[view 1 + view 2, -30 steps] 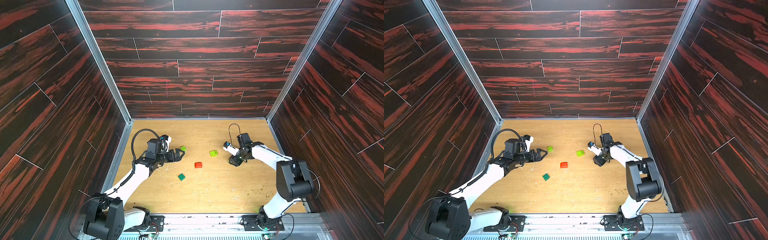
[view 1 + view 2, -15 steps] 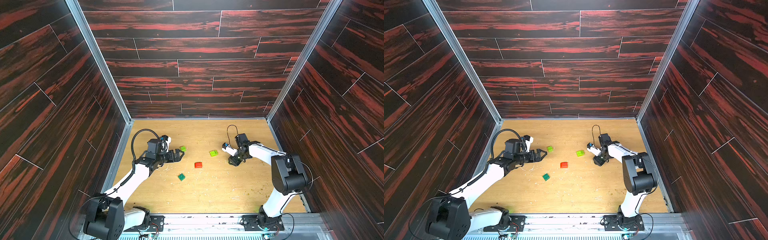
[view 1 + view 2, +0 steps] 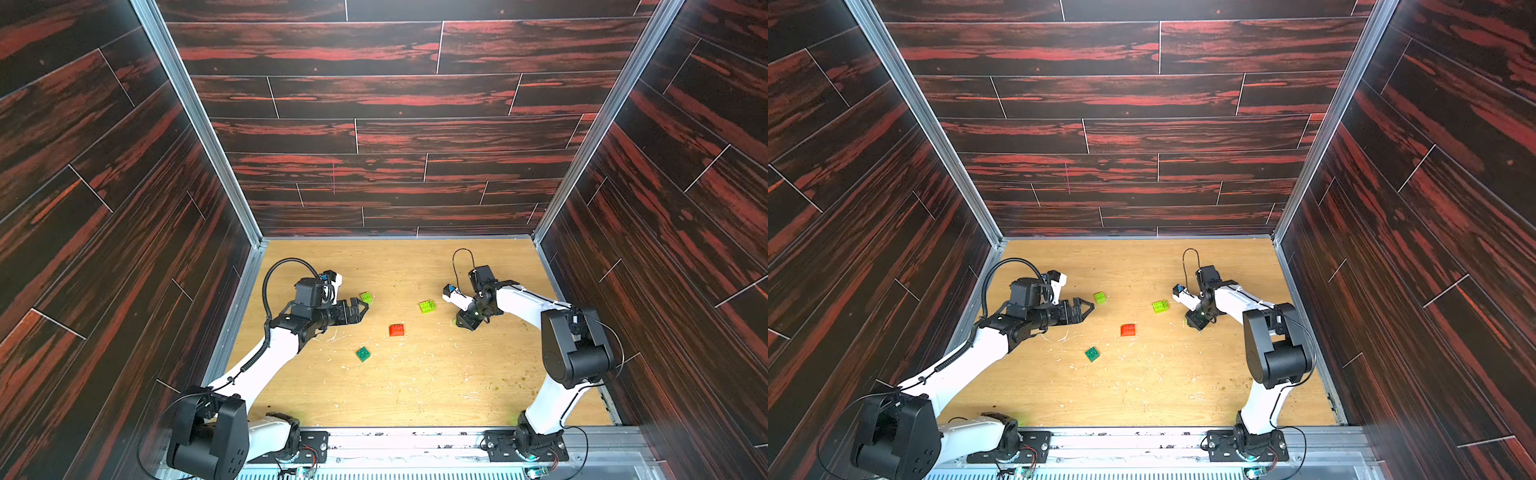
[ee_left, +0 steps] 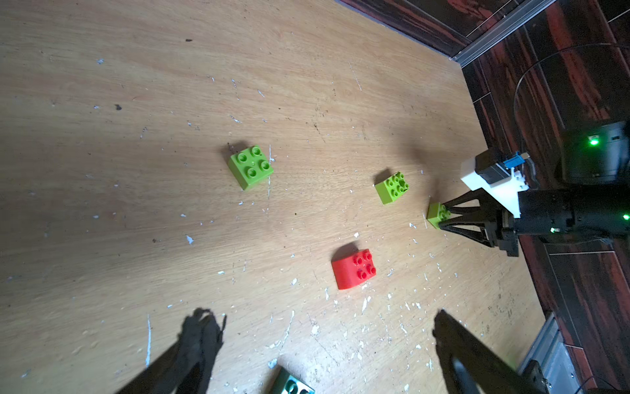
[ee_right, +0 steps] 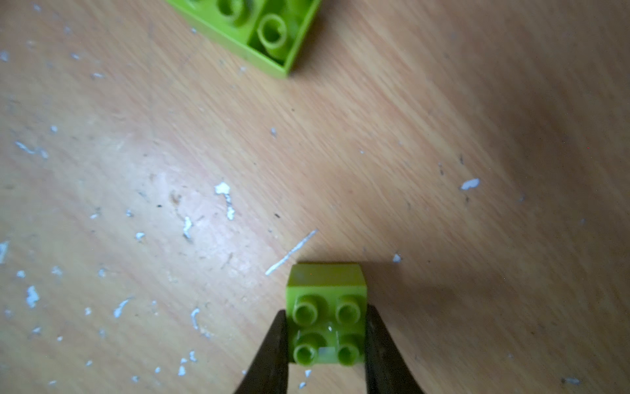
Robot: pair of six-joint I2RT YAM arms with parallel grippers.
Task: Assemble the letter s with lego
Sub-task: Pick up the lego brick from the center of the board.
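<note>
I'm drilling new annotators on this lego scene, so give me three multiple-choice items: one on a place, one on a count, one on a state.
1. Where is the dark green brick?
A) stacked on red
B) in a gripper
C) alone on the table, apart from the red brick

2. How many bricks are lime green?
A) one
B) three
C) five

3. The right gripper is:
A) shut on a lime green brick
B) open, empty
C) shut on red

Answers:
1 C, bare wood shows all round it.
2 B, one held plus two loose lime green bricks.
3 A, both fingers press its sides.
</note>
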